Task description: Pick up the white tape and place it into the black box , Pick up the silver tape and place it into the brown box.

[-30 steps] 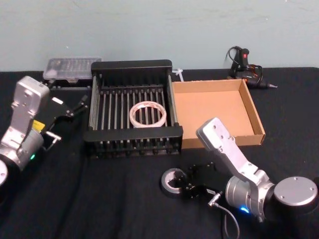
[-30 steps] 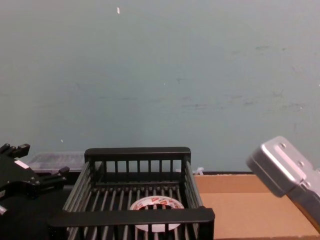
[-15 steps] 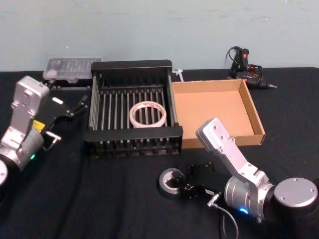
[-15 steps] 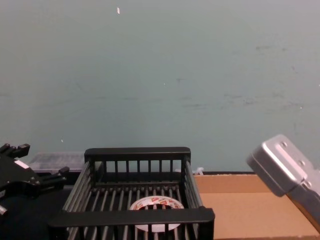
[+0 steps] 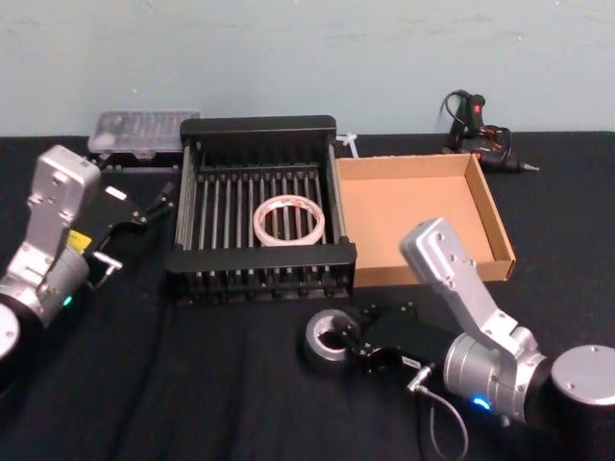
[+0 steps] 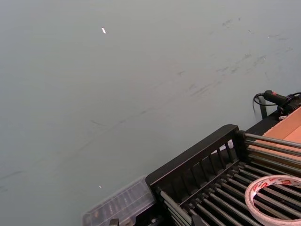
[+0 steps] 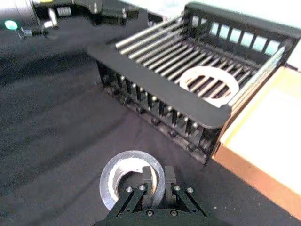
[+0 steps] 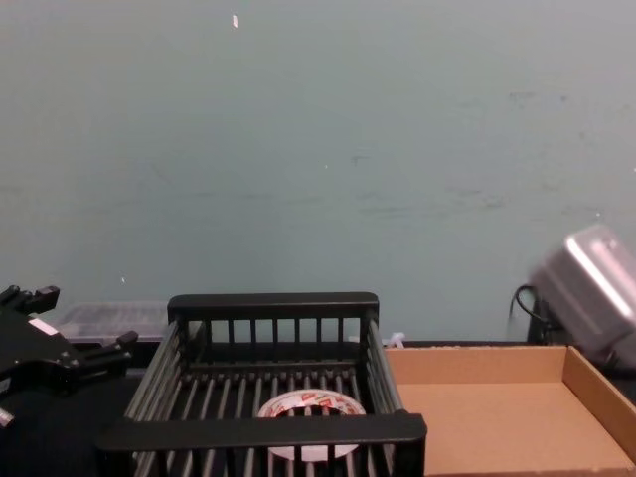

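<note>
One roll left: my right gripper (image 7: 157, 181) pinches the silver tape's (image 5: 332, 336) wall, before the black box (image 5: 259, 257), lifting it off the table.

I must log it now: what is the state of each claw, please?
Left claw: open, holding nothing, beside the black box.
Right claw: shut on the silver tape, pinching its wall.

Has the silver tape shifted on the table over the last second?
Yes. The silver tape has been lifted off the table in front of the black box's right corner.

Right end effector (image 7: 157, 182) low with fingers pinched together; left end effector (image 5: 144, 209) raised, parked.
</note>
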